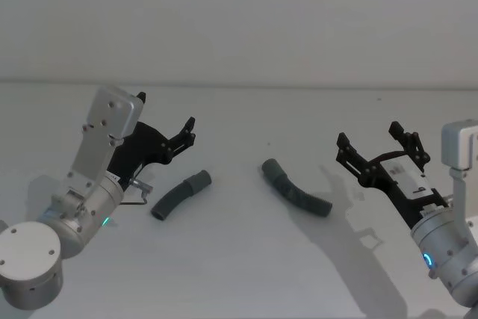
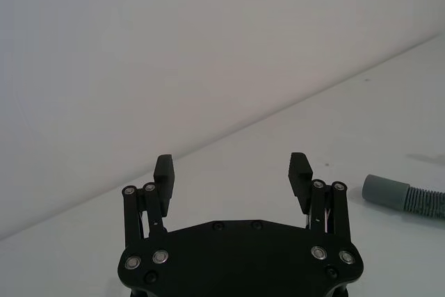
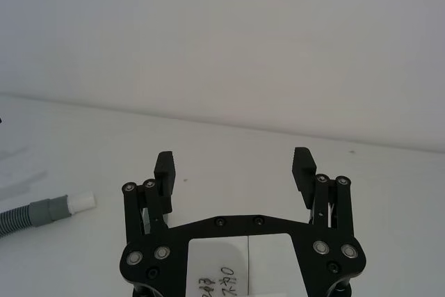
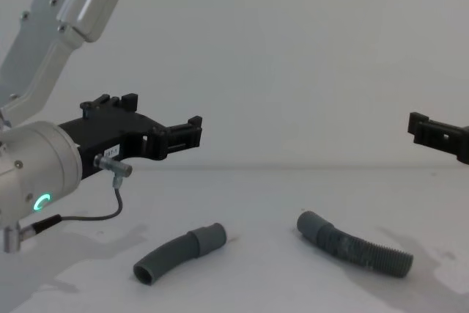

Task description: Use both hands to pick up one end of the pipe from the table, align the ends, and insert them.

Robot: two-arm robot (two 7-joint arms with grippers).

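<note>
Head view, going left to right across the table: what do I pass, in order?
In order: left gripper, jaws open → left hose piece → right hose piece → right gripper, jaws open.

Open table (image 1: 239,267) is left between and around the left hose piece (image 1: 181,193) and right hose piece (image 1: 296,188).

The white label (image 3: 219,269) on the right gripper (image 3: 235,172) and the sticker (image 4: 110,152) on the left gripper (image 4: 192,133) bear illegible marks.
</note>
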